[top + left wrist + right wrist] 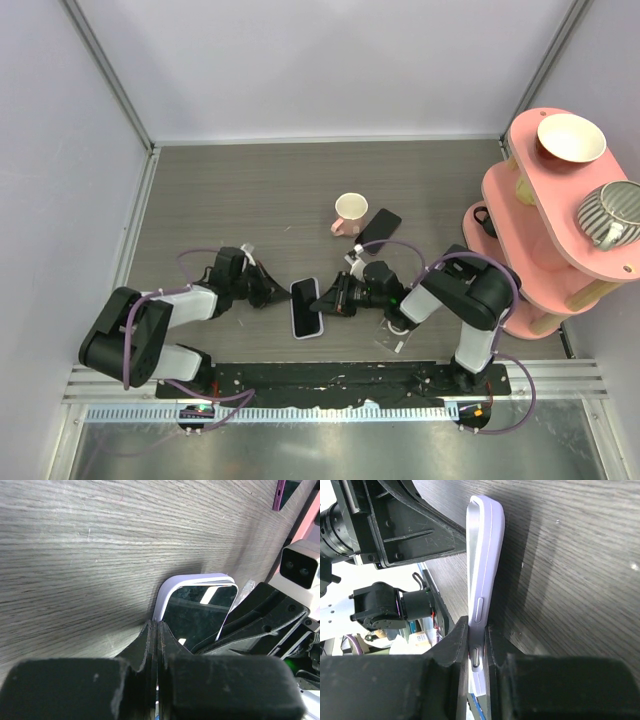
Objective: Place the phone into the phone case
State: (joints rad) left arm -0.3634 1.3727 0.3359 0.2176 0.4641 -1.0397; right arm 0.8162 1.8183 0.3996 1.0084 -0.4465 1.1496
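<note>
A dark-screened phone (306,312) lies in a lilac phone case (305,286) on the wooden table between my two grippers. In the left wrist view the screen (197,612) sits inside the case's rim (172,582). My left gripper (275,296) is shut, and its fingertips (152,627) touch the case's left edge. My right gripper (326,300) is shut on the right edge of the cased phone. In the right wrist view the case (489,555) shows edge-on with its side buttons, clamped between the fingers (457,642).
A pink-and-cream cup (349,211) and a flat black slab (379,226) stand just behind the right gripper. A pink shelf rack (520,200) at the right holds a bowl (570,138) and a striped cup (610,212). A small clear scrap (392,343) lies near the right arm.
</note>
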